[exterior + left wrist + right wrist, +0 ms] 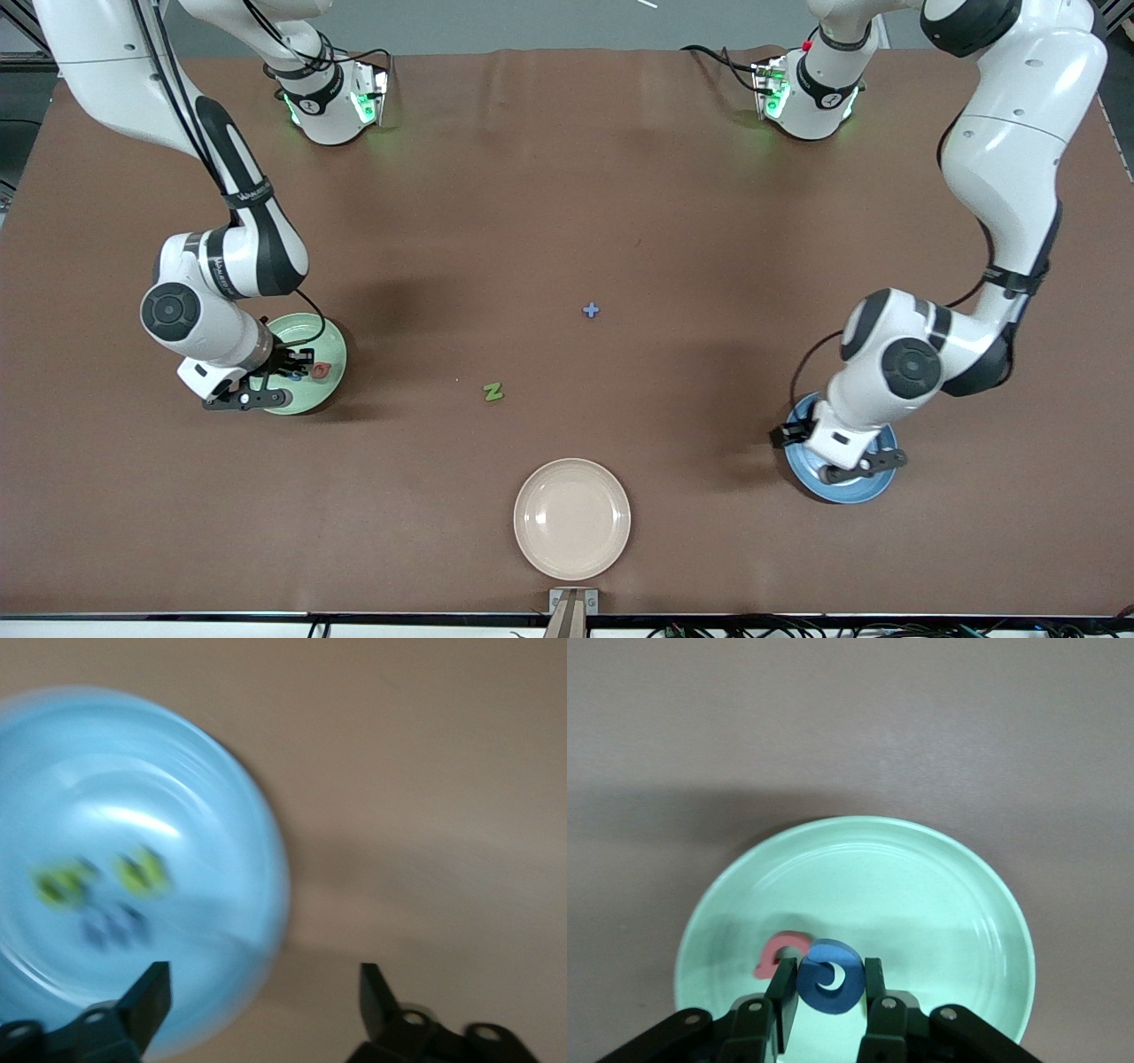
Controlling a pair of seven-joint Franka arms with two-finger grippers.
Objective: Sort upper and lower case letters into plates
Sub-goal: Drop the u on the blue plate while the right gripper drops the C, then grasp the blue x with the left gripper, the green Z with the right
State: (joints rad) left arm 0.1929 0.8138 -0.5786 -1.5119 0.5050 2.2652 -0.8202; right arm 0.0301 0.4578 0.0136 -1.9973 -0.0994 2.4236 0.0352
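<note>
Front view, worked from the right arm's end across: we note the right gripper (292,372) low over the pale green plate (306,403), which sits well in from that end of the table with a wide brown margin toward the table edge. Right wrist view shows its fingers (782,997) clenched on a blue round letter (827,986), held flat just above the plate floor; a pinkish red letter (780,954) lies flat in the plate, touching or nearly touching it.

Open cloth follows. At about 4 o'clock from the green plate lies a green Z letter (493,392), alone, with free room all round. At about 1 o'clock from the Z sits a small blue plus sign (591,310), also well apart from everything. The cream plate (572,518) rests near the front edge, at 6 o'clock from the plus.

Toward the left arm's end, the left gripper (850,465) hangs over the blue plate (802,474); left wrist view shows its fingers (146,1001) spread wide, released, holding nothing. In the plate we see two green letters (137,873) and one bluish letter (111,926), too smeared to read.
</note>
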